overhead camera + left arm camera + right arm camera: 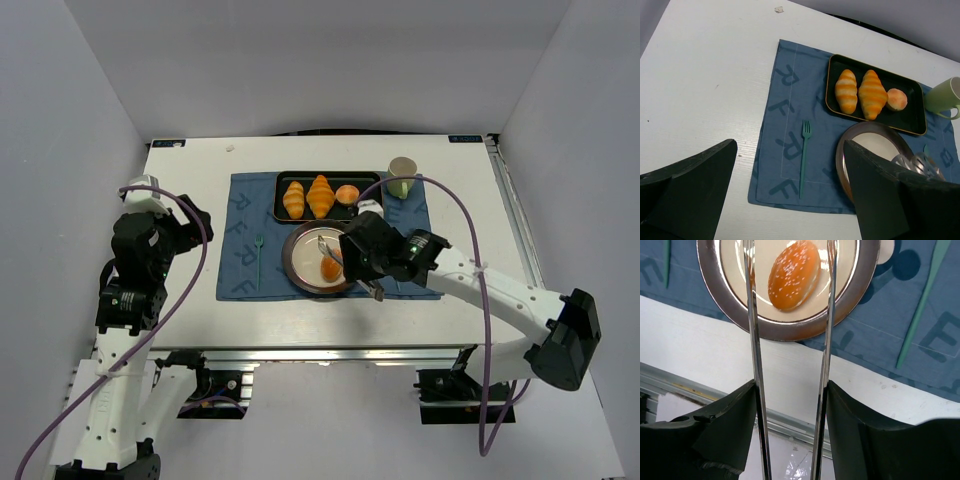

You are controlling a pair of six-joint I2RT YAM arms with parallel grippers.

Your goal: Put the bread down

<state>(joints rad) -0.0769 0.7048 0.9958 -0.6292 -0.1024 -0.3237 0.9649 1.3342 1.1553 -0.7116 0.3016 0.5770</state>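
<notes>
Right gripper (791,387) first: its 2 black fingers (735,415) clamp the outer sides of a pair of metal tongs (754,340), and the 2 tong arms stand apart, running up toward 12 o'clock in the wrist view. And there's the bread (794,275), glossy orange-brown, lying on the plate (790,332) between the 2 tong tips. The right arm is clear of it; the left arm does not touch it either.

From above, the bread (331,268) sits in the lower right part of the plate (292,262), at 9 o'clock from the right gripper (362,258), which hangs over the plate's right edge.

Outward now: the plate rests on a blue placemat (245,250). At 12 o'clock from it lies a black tray (281,190) with 2 croissants (294,198) and a small pale bun (347,194). A green cup (401,177) stands at 3 o'clock from the tray, and a green fork (258,255) lies at 9 o'clock from the plate.

Left gripper (790,150): fingers spread wide, nothing between them, well apart from the plate at 9 o'clock.
</notes>
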